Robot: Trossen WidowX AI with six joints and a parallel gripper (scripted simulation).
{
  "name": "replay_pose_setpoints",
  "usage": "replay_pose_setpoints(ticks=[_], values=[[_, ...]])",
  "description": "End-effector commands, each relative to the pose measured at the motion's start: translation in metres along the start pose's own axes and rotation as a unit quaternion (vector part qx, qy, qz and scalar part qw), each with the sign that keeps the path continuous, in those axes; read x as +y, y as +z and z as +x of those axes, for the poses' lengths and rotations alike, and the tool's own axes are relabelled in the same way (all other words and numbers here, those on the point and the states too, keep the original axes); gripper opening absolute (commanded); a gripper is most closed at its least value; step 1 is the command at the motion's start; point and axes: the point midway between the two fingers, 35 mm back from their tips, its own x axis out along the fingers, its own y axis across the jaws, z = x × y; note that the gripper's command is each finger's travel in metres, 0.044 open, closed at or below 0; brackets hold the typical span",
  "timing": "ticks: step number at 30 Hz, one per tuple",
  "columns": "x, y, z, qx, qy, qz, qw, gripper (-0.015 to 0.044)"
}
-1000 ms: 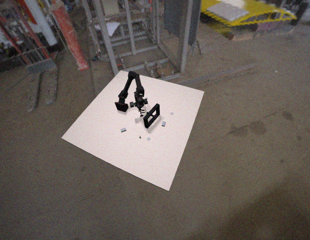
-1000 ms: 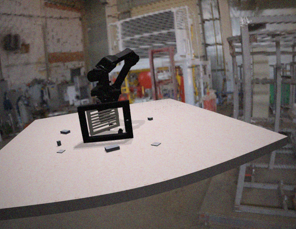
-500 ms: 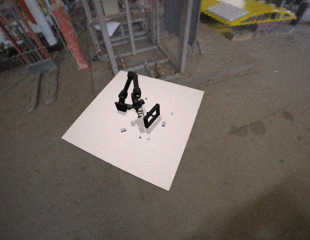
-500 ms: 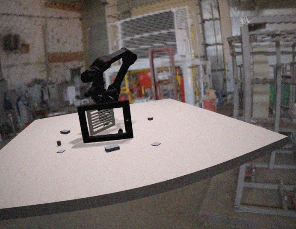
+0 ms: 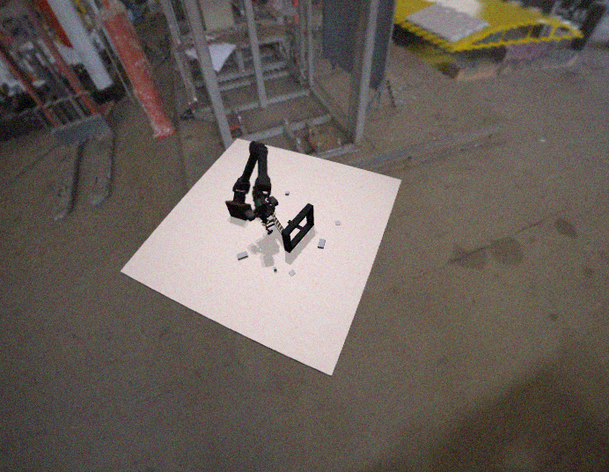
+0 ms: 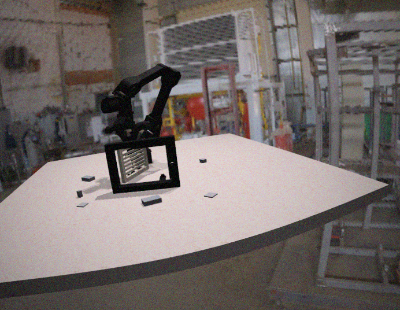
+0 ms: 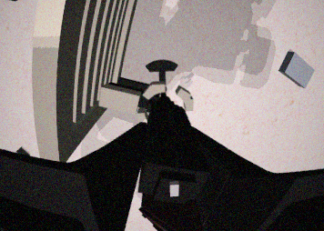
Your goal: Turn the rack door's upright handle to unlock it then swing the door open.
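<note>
The black door frame stands upright on the table. Its slatted grey door is swung well out from the frame on the arm's side; the exact angle is hard to tell. The handle shows a dark T-shaped end just beyond the fingertips, beside the door's free edge. My gripper is shut on the handle. The fingers cover most of the handle, so how far it is turned is not clear. In the exterior view the fingers are hidden behind the frame and door.
Several small grey blocks and flat pieces lie around the frame on the pale table, including a block on the hinge side, a thick block beyond the frame and a small cube.
</note>
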Motion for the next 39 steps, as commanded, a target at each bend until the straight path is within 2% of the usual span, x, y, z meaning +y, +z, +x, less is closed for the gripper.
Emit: replay_pose_setpoints(ticks=[1, 24, 39], values=[[-0.009, 0.003, 0.000, -0.001, -0.001, -0.043, 0.999, 0.0022], [-0.065, 0.024, -0.001, -0.002, -0.003, -0.218, 0.976, 0.0022], [-0.066, 0.024, -0.001, -0.002, -0.003, -0.222, 0.975, 0.0022]])
